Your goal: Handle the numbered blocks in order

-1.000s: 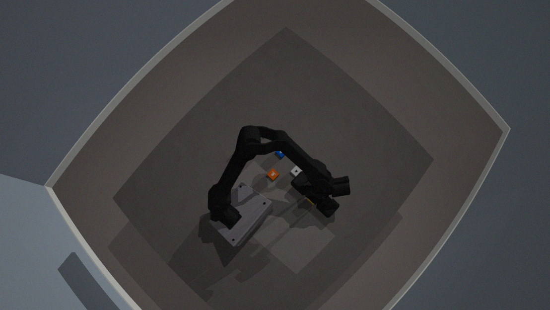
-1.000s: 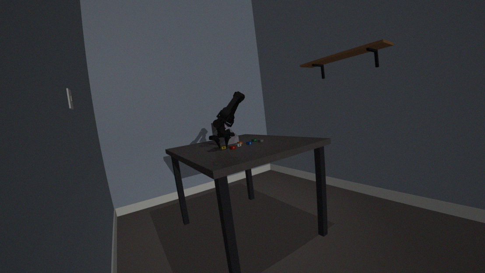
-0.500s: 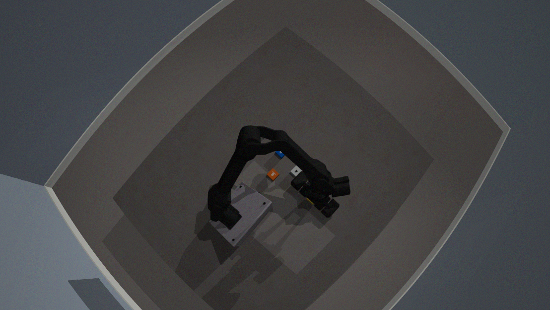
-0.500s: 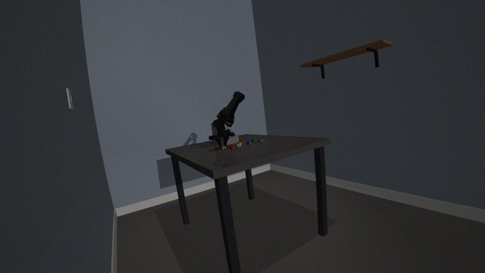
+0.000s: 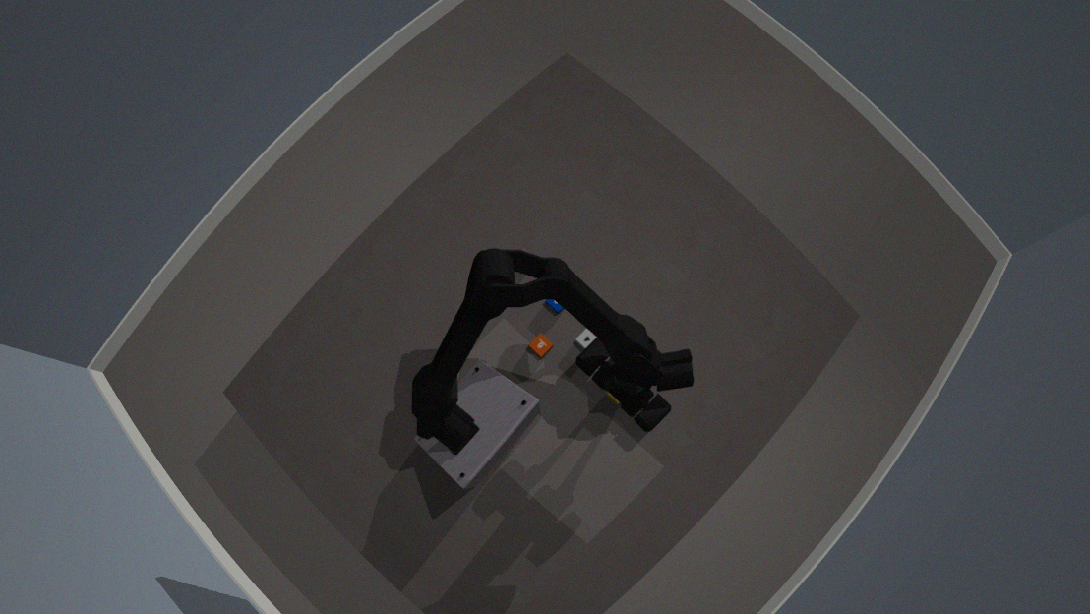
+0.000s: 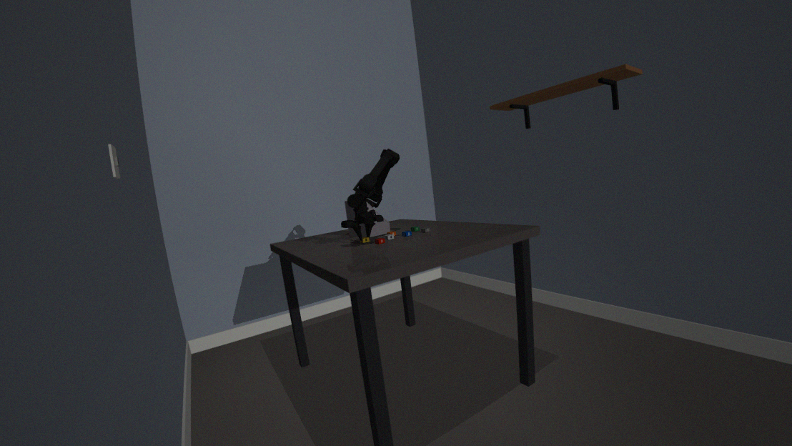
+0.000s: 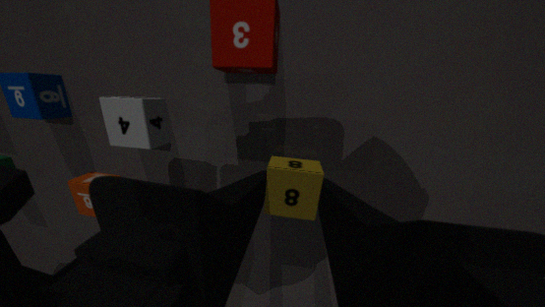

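Note:
My gripper [image 7: 292, 181] [image 6: 364, 239] is shut on the yellow block, a fingertip against each side. The yellow block [image 7: 291, 194] [image 6: 365, 239] [image 5: 612, 397] shows an 8 and appears at table level. A red block [image 7: 243, 36] [image 6: 379, 241] shows a 3, beyond it in the wrist view. A white block [image 7: 125, 123] [image 6: 389, 236] [image 5: 585, 338] shows a 4. A blue block [image 7: 20, 97] [image 6: 407, 234] [image 5: 554, 305] and an orange block [image 7: 84, 197] [image 6: 392, 233] [image 5: 540, 345] carry underlined digits, too unclear to read. A green block [image 7: 6, 162] [image 6: 414, 229] and a grey block [image 6: 425, 229] show no readable digit.
The table [image 6: 459, 244] bears the arm's pale base [image 5: 495, 427]. In the wrist view the orange block is partly hidden behind the left finger, with the white block just beyond. A wooden shelf [image 6: 565, 88] hangs on the wall, away from the arm.

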Controlling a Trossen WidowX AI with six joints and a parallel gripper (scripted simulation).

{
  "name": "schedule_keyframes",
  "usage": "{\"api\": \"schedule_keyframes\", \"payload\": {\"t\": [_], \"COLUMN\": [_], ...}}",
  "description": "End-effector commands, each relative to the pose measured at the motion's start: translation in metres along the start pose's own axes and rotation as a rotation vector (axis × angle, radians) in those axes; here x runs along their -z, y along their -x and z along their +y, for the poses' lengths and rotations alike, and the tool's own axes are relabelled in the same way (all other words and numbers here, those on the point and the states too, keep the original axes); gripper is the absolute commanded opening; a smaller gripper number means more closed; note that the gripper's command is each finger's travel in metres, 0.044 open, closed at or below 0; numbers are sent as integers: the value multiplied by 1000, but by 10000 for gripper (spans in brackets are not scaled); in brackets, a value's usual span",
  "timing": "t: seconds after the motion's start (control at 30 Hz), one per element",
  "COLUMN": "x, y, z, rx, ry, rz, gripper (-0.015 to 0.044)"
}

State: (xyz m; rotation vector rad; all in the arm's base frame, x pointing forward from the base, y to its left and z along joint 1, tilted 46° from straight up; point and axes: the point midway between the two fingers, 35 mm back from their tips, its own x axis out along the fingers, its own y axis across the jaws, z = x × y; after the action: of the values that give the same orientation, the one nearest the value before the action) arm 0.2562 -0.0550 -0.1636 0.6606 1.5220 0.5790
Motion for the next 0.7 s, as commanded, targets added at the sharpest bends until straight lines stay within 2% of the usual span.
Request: {"api": "schedule_keyframes", "payload": {"t": [0.0,0.67], "x": [-1,-2], "y": [5,7], "z": [-1,-2], "rx": [2,4], "ry": [14,24], "rz": [-2,-3], "gripper": [120,120]}}
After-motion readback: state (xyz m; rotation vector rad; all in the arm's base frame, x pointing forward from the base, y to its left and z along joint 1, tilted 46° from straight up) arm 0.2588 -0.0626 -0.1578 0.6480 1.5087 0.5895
